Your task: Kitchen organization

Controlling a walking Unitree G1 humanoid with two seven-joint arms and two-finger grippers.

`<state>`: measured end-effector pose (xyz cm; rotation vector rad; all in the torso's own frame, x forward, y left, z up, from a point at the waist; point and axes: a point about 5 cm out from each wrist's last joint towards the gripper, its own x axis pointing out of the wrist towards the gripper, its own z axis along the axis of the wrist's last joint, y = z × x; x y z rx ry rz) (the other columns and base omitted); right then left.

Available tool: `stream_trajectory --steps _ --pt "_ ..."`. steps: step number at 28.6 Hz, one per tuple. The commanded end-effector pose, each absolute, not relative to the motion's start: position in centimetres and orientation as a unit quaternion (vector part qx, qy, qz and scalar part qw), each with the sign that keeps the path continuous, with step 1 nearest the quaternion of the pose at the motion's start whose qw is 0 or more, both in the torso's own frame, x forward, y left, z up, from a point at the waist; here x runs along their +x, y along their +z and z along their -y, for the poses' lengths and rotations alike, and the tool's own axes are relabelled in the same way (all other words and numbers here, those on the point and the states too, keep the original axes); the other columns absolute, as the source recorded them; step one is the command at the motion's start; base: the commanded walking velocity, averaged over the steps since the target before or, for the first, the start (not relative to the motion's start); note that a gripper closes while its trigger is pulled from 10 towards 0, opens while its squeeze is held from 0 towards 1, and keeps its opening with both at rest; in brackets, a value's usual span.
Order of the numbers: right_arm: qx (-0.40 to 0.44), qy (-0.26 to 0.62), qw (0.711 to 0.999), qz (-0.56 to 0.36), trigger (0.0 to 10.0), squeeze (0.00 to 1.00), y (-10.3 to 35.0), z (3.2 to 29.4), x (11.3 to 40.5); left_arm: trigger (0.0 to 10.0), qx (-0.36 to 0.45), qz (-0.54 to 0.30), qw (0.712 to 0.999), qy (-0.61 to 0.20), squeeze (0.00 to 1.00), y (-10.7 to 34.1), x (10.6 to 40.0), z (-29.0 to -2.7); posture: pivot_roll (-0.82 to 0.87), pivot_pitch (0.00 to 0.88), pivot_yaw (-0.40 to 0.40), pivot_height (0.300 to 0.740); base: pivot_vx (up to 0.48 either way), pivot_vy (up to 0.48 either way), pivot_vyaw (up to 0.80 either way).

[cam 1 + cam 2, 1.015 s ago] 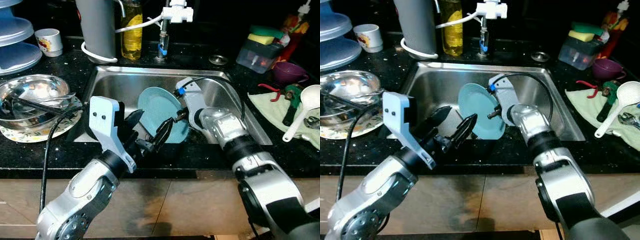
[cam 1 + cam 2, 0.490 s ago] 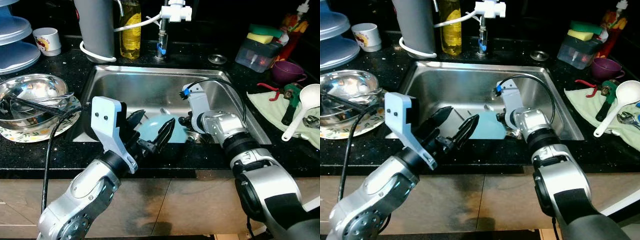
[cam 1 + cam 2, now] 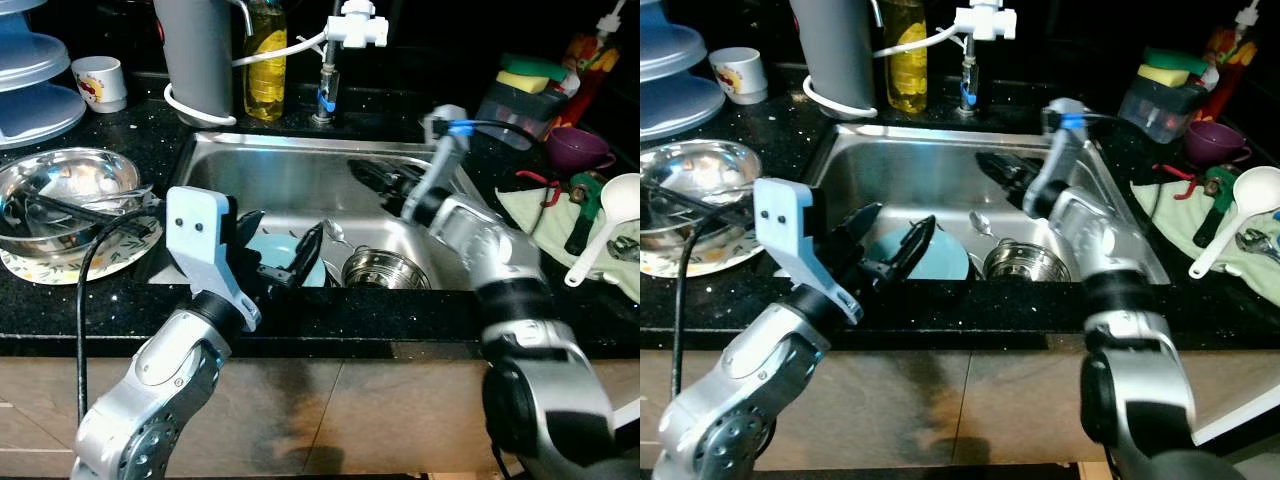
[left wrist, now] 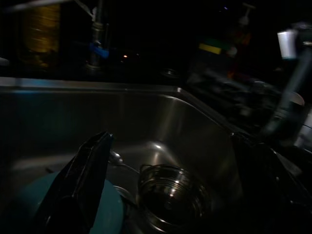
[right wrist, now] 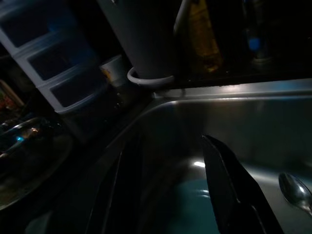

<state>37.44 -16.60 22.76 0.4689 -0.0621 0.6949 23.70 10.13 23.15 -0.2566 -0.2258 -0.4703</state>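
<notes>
A teal plate lies flat on the floor of the steel sink, beside a small steel pot and a spoon. My left gripper hovers open just over the plate at the sink's near edge, nothing between its fingers. My right gripper is raised over the sink's back right part, open and empty, well clear of the plate. In the right wrist view the plate shows below the spread fingers. The left wrist view shows the pot ahead.
A steel bowl with utensils sits on a patterned plate on the left counter. A grey jug, yellow bottle and faucet stand behind the sink. A white ladle, purple cup and sponge box are at the right.
The teal plate went from upright in my right gripper to flat on the sink floor. My right gripper let go and rose toward the back. The left gripper shifted slightly left.
</notes>
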Motion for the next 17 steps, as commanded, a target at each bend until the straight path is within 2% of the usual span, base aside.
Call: stream_trajectory --steps 1,5,7,12,17 --pt "0.247 0.353 0.899 0.074 10.0 0.00 23.7 17.9 36.5 10.0 -0.124 0.107 0.961 -0.225 0.00 22.9 24.0 -10.0 0.07 0.000 -0.060 0.740 0.000 0.000 0.00" --pt "0.290 0.351 0.885 0.102 10.0 0.00 23.2 19.4 35.4 10.0 -0.127 0.100 0.961 -0.222 0.00 22.4 24.1 -9.9 0.06 0.000 -0.052 0.740 0.000 0.000 0.00" --pt "0.288 0.390 0.869 0.098 10.0 0.00 22.9 18.7 34.2 10.0 -0.119 0.084 0.967 -0.211 0.00 21.7 24.0 -9.9 0.06 0.000 -0.043 0.740 0.000 0.000 0.00" --pt "0.304 0.394 0.863 0.089 10.0 0.00 22.0 18.3 33.3 10.0 -0.106 0.064 0.970 -0.207 0.00 20.6 24.0 -9.9 0.06 0.000 -0.033 0.740 0.000 0.000 0.00" --pt "0.310 0.377 0.869 0.080 10.0 0.00 20.7 18.4 32.5 10.0 -0.093 0.043 0.972 -0.210 0.00 19.4 23.7 -9.8 0.06 0.000 -0.018 0.740 -0.335 0.000 0.00"
